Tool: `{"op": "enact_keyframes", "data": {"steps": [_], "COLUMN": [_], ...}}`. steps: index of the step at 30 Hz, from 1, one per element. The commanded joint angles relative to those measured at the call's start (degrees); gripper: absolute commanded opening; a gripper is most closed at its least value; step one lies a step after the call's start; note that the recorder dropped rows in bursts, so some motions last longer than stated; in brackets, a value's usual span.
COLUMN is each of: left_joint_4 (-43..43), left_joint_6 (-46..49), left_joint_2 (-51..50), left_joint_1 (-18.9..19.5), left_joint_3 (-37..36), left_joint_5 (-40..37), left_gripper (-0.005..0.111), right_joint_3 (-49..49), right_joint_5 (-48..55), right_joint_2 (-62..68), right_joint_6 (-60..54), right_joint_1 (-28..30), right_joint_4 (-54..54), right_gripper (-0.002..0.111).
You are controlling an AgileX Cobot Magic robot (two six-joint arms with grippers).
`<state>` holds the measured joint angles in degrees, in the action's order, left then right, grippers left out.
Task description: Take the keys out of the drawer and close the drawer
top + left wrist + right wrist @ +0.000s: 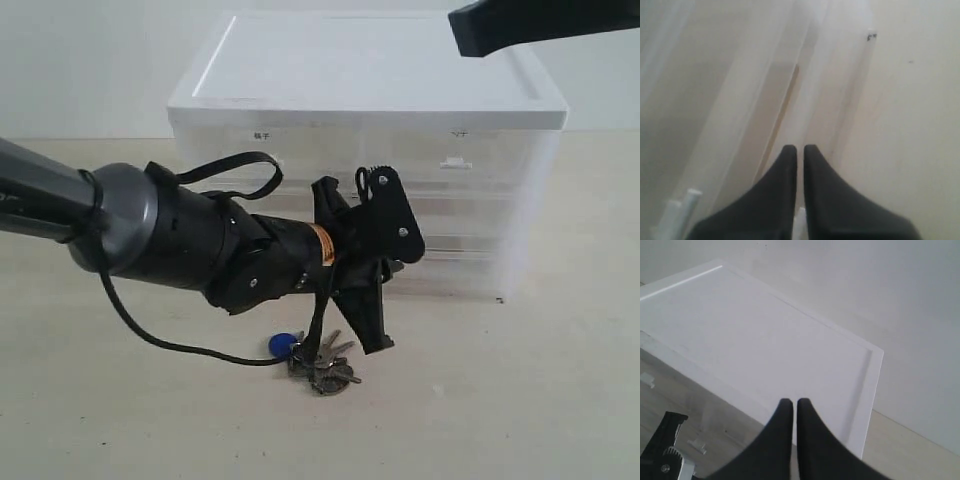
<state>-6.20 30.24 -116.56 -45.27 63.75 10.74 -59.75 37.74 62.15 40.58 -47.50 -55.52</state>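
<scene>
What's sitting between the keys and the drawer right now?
The left tool hangs between the keys and the drawer, seen in the exterior view.

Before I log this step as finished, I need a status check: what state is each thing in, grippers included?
Keys: out of the drawer, lying loose on the table, held by nothing.
Drawer: looks pushed in, flush with the front of the chest.
Left gripper: shut, empty, close to the chest's front.
Right gripper: shut, empty, above the chest's top.
</scene>
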Motion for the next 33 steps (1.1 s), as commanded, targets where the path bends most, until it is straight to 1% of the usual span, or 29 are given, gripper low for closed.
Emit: {"op": "enact_keyframes", "data": {"steps": [1,5,8,12,15,17,20,22,25,29,33], "left_joint_4": [0.34,0.34,0.34,-0.93,-3.04,-3.04,-2.38,-2.38,-2.38,-2.38,-2.23], "left_joint_6": [-0.11,-0.67,-0.91,0.25,0.4,0.4,-0.23,-1.06,-1.06,-1.06,-1.06], "left_joint_2": [-0.77,-0.54,-0.28,0.24,-0.43,-0.85,-2.0,-2.81,-4.01,-4.27,-3.66], "left_joint_1": [0.36,0.12,0.24,-3.44,-4.14,-3.33,-1.1,0.41,1.41,1.66,0.42], "left_joint_3": [0.62,0.62,0.62,0.51,0.51,0.62,2.33,3.82,5.79,6.29,6.24], "left_joint_5": [-1.74,-0.72,-1.78,-4.48,-3.86,-3.1,-4.16,-6.07,-9.66,-10.74,-10.74], "left_gripper": [0.005,0.005,0.005,0.005,0.005,0.005,0.005,0.005,0.005,0.005,0.005], "right_joint_3": [0.09,0.09,0.09,0.09,0.09,0.09,0.09,0.09,0.09,0.09,0.09], "right_joint_5": [-0.04,-0.04,0.07,-0.03,0.07,0.18,0.18,0.18,0.18,0.18,0.18], "right_joint_2": [-0.31,-0.31,-0.31,-0.31,-0.31,-0.31,-0.31,-0.31,-0.31,-0.31,-0.31], "right_joint_6": [-0.39,-0.39,-0.39,-0.39,-0.5,-0.5,-0.5,-0.5,-0.5,-0.63,-0.63], "right_joint_1": [0.04,0.04,0.04,0.04,0.04,0.04,0.04,0.04,0.04,0.04,0.04], "right_joint_4": [-0.05,-0.05,-0.05,-0.05,-0.05,-0.05,-0.05,-0.05,-0.05,-0.05,-0.05], "right_gripper": [0.0,0.0,0.0,0.0,0.0,0.0,0.0,0.0,0.0,0.0,0.0]}}
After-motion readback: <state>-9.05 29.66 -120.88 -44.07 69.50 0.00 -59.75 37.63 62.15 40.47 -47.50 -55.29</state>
